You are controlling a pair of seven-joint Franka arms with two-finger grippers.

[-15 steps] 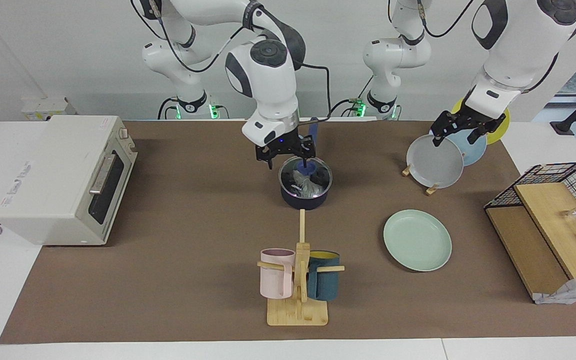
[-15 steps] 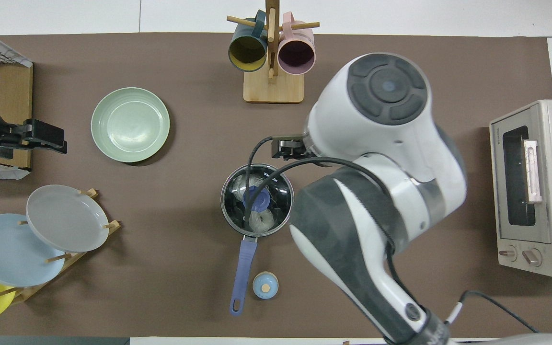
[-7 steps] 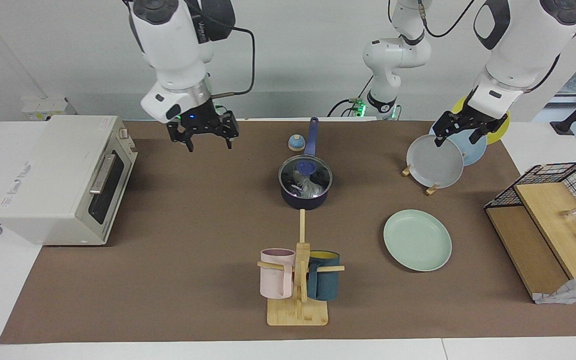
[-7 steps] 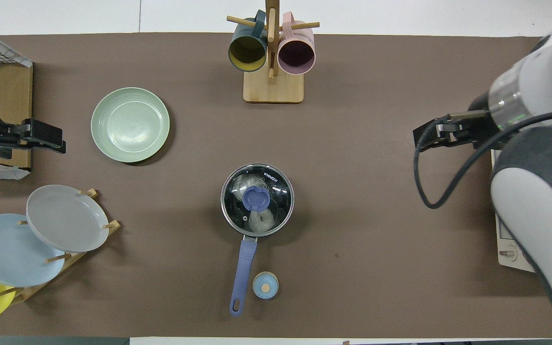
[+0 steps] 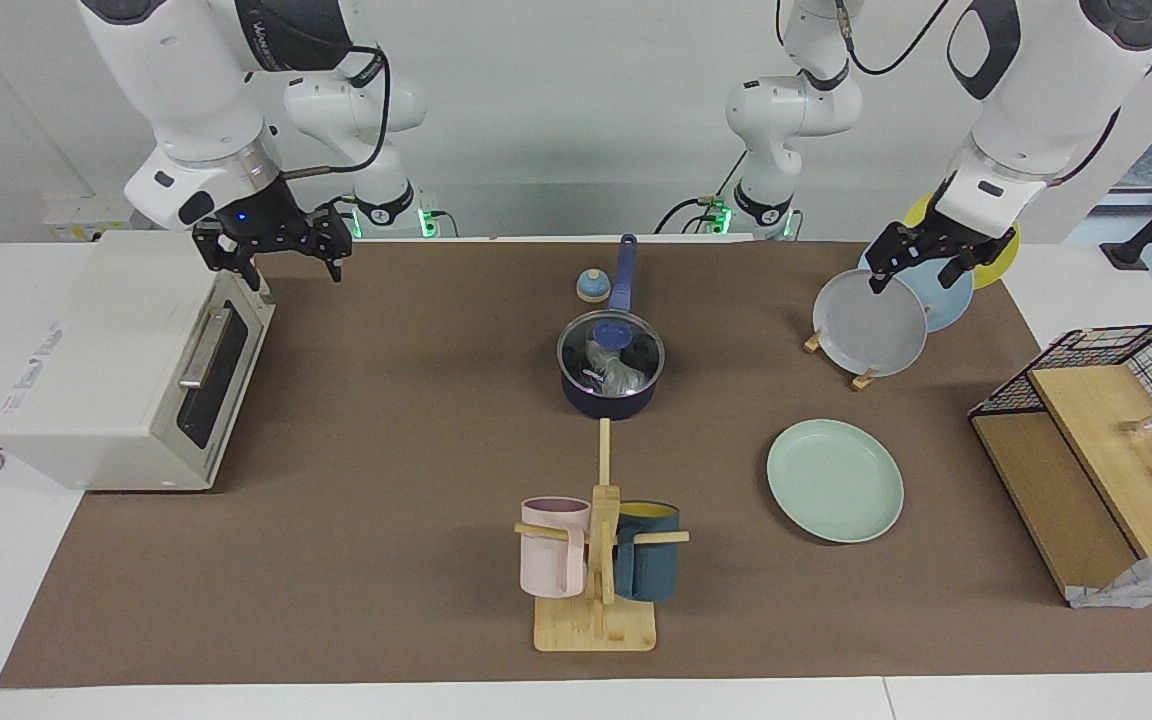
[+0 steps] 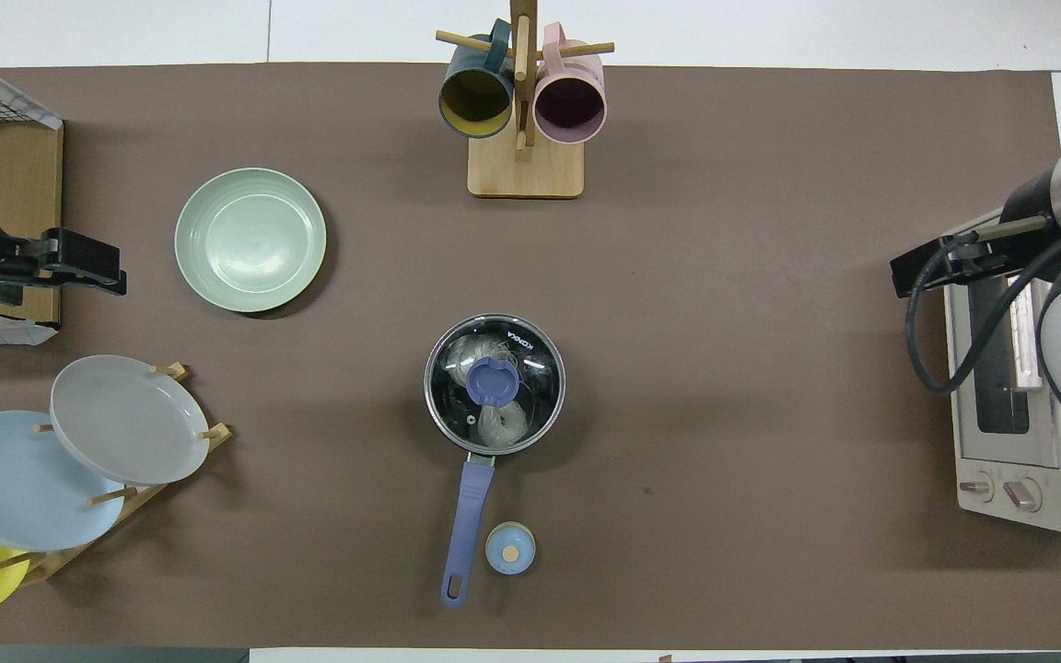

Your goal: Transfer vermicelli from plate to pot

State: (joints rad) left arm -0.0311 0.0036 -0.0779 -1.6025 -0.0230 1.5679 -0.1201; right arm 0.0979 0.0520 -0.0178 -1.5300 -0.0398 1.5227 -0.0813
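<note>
The dark navy pot [image 5: 608, 398] stands mid-table with its long blue handle [image 6: 466, 516] toward the robots. A glass lid with a blue knob [image 5: 615, 333] sits on it. Whitish vermicelli [image 6: 499, 423] shows through the lid, inside the pot. The mint-green plate [image 5: 835, 480] lies bare toward the left arm's end, farther from the robots than the pot. My right gripper [image 5: 293, 268] is open and empty, up over the table beside the toaster oven's top. My left gripper [image 5: 918, 272] is open and empty up over the table near the plate rack.
A toaster oven [image 5: 126, 350] stands at the right arm's end. A wooden mug rack [image 5: 596, 620] holds a pink and a teal mug. A plate rack [image 6: 125, 497] holds grey, light blue and yellow plates. A wire basket [image 5: 1106, 350] with boards and a small blue knob-like piece [image 5: 591, 286] are also here.
My right gripper has lifted off the pot's lid knob and swung to the toaster oven end. The lid stays on the pot. The left arm has not moved.
</note>
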